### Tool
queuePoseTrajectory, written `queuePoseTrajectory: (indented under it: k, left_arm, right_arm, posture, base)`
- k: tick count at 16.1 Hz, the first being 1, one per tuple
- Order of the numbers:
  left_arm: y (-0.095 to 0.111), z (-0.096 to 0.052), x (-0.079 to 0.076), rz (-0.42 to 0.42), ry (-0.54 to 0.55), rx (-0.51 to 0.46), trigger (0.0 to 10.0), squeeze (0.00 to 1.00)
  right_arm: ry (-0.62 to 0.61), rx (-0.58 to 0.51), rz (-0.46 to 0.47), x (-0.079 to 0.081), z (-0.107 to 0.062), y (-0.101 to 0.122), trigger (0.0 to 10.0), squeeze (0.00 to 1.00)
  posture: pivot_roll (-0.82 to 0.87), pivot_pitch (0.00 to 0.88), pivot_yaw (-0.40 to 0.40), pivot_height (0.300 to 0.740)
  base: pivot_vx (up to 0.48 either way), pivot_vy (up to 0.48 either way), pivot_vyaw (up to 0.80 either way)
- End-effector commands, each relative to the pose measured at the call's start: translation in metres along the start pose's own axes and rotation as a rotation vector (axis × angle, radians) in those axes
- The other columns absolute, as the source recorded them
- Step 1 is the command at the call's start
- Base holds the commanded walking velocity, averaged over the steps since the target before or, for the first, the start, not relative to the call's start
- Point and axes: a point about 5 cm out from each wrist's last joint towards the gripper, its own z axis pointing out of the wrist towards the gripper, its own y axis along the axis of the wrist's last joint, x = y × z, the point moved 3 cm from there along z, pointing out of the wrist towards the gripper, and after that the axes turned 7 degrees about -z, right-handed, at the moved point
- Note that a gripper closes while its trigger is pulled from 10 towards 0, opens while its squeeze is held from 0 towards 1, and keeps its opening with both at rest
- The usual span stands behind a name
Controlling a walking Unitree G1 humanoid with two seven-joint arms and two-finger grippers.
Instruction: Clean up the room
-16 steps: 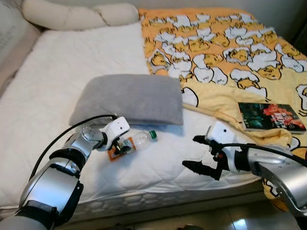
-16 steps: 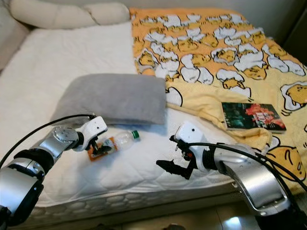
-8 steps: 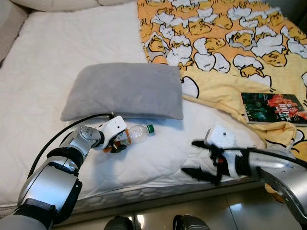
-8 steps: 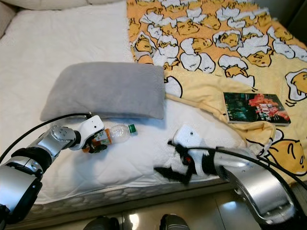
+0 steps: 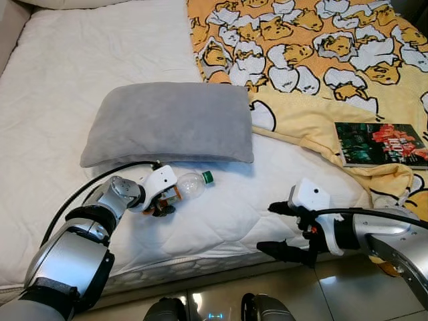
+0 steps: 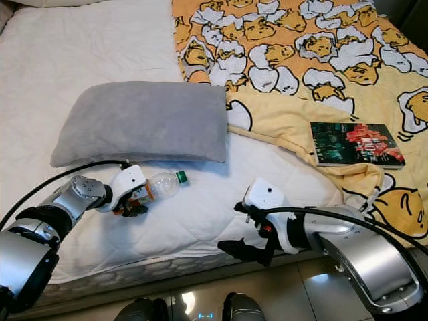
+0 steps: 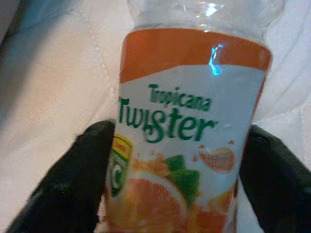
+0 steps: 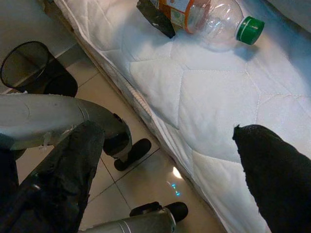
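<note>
Left wrist: clear, orange-labelled plastic bottle (image 7: 187,141).

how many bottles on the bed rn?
1. A Tropicana Twister bottle lies on the white mattress just in front of the grey pillow, green cap toward the blanket. The left gripper has its jaws shut on it. More could be hidden under the bedding.

silver arms with black joint bands and cables, white wrist housings, each hand with two black fingers.
</note>
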Motion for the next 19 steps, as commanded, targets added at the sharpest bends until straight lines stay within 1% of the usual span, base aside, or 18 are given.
queuePoseTrajectory:
  k: [1, 4, 9, 10, 11, 12, 14, 15, 16, 17, 18, 19]
  left_arm:
    - [-0.007, 0.001, -0.004, -0.003, -0.021, 0.023, 0.0, 0.0]
    - [-0.007, -0.001, -0.002, -0.005, -0.029, 0.023, 0.0, 0.0]
    - [-0.004, -0.002, -0.002, -0.058, -0.048, -0.007, 0.0, 0.0]
    - [-0.002, -0.002, -0.002, -0.098, -0.045, -0.039, 0.0, 0.0]
    - [-0.001, -0.002, -0.002, -0.106, -0.046, -0.047, 0.0, 0.0]
    - [0.0, -0.003, -0.002, -0.113, -0.052, -0.063, 0.0, 0.0]
    - [0.015, -0.008, 0.004, -0.189, -0.068, -0.179, 0.0, 0.0]
    - [0.019, -0.011, 0.006, -0.229, -0.076, -0.231, 0.0, 0.0]
    - [0.026, -0.015, 0.007, -0.282, -0.102, -0.306, 0.0, 0.0]
    - [0.028, -0.016, 0.007, -0.304, -0.116, -0.336, 0.0, 0.0]
    - [0.031, -0.018, 0.004, -0.337, -0.146, -0.391, 0.0, 0.0]
    - [0.036, -0.02, -0.001, -0.378, -0.158, -0.468, 0.0, 0.0]
  right_arm:
    - [0.013, 0.005, -0.007, 0.003, 0.001, 0.001, 10.0, 0.0]
    - [0.033, 0.009, -0.004, 0.003, 0.002, 0.0, 10.0, 0.0]
    - [0.018, 0.006, -0.004, -0.001, 0.005, -0.002, 10.0, 0.0]
    - [-0.01, -0.011, 0.014, -0.004, 0.006, -0.004, 10.0, 0.0]
    - [-0.019, -0.015, 0.02, -0.005, 0.007, -0.005, 10.0, 0.0]
    - [-0.043, -0.025, 0.03, -0.006, 0.009, -0.007, 10.0, 0.0]
    - [-0.151, -0.09, 0.082, -0.013, 0.01, -0.009, 10.0, 0.0]
    - [-0.186, -0.131, 0.111, -0.015, 0.012, -0.009, 10.0, 0.0]
    - [-0.227, -0.18, 0.132, -0.019, 0.013, -0.008, 10.0, 0.0]
    - [-0.244, -0.202, 0.139, -0.021, 0.014, -0.008, 10.0, 0.0]
    - [-0.295, -0.238, 0.145, -0.027, 0.015, -0.007, 10.0, 0.0]
    - [-0.382, -0.272, 0.144, -0.037, 0.016, -0.007, 10.0, 0.0]
  posture:
    - [-0.22, 0.18, 0.051, 0.74]
    - [-0.22, 0.17, 0.054, 0.74]
    - [-0.2, 0.137, 0.051, 0.74]
    - [-0.18, 0.103, 0.057, 0.74]
    - [-0.18, 0.095, 0.06, 0.74]
    - [-0.17, 0.067, 0.067, 0.74]
    - [-0.15, 0.011, 0.089, 0.74]
    - [-0.14, 0.0, 0.095, 0.74]
    - [-0.12, 0.0, 0.104, 0.74]
    - [-0.12, 0.0, 0.105, 0.74]
    - [-0.1, 0.0, 0.104, 0.74]
    - [-0.08, 0.0, 0.097, 0.74]
  base:
    - [0.0, 0.0, 0.0]
    - [0.0, 0.0, 0.0]
    - [0.0, 0.0, 0.0]
    - [0.0, 0.0, 0.0]
    - [0.0, 0.0, 0.0]
    - [0.0, 0.0, 0.0]
    - [0.0, 0.0, 0.0]
    - [0.0, 0.0, 0.0]
    - [0.0, 0.0, 0.0]
    - [0.0, 0.0, 0.0]
    - [0.0, 0.0, 0.0]
    - [0.0, 0.0, 0.0]
